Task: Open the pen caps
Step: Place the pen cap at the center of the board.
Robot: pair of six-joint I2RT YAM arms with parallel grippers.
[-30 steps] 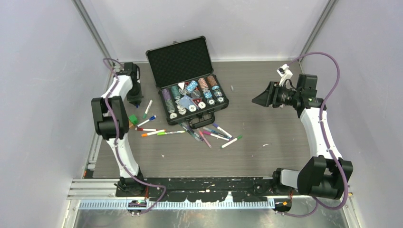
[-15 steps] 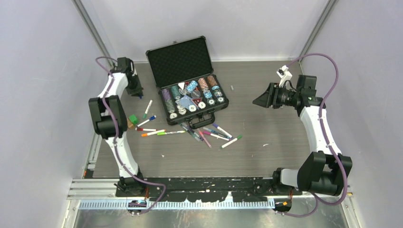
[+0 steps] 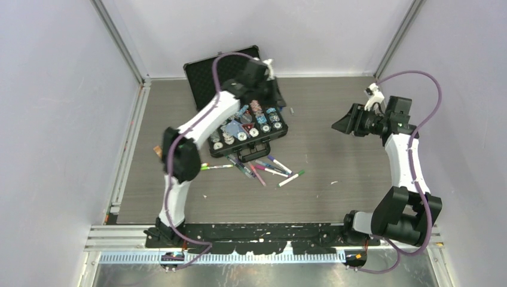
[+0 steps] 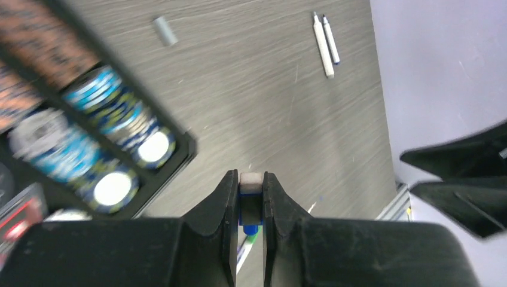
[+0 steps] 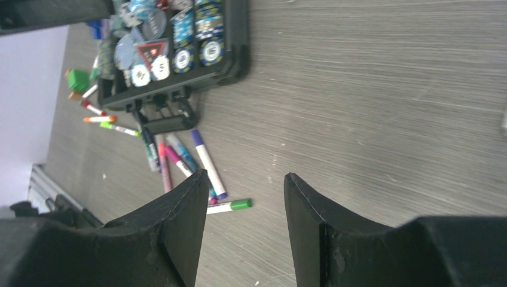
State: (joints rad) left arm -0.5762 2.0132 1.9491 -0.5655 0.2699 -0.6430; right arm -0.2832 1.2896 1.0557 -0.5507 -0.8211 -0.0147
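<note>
Pens (image 3: pixel 263 167) lie in a loose heap on the bench (image 3: pixel 335 197), just off the near side of the black case (image 3: pixel 200 76). At the right of that heap, a little apart, we see one pen (image 3: pixel 291 178) with a green cap (image 5: pixel 240 204) on its end. Toward the bench's left edge the right wrist view shows more of them, among them an orange-ended pen (image 5: pixel 98 119) and a lime-ended pen (image 5: pixel 119 128), near a green block (image 5: pixel 76 79). The case stands open in the far half of the bench. Its lid is tipped back toward the far edge and its tray is packed with poker chips (image 4: pixel 149 146).

The left gripper (image 4: pixel 250 177) hangs by the right side of the case. Its jaws are closed on a blue pen (image 4: pixel 251 209), and we see its pale end pinched between the fingers (image 4: pixel 227 197). A grey cap (image 4: pixel 164 31) lies on the bare bench off the case's right side, near it but not touching. Beyond that, two more pens (image 4: pixel 323 45) lie side by side near the bench's edge by the wall.

The right gripper (image 5: pixel 242 179) is held above the right half of the bench, nearer the far edge than the near one and well apart from the heap. Its jaws stand apart with nothing between them.
</note>
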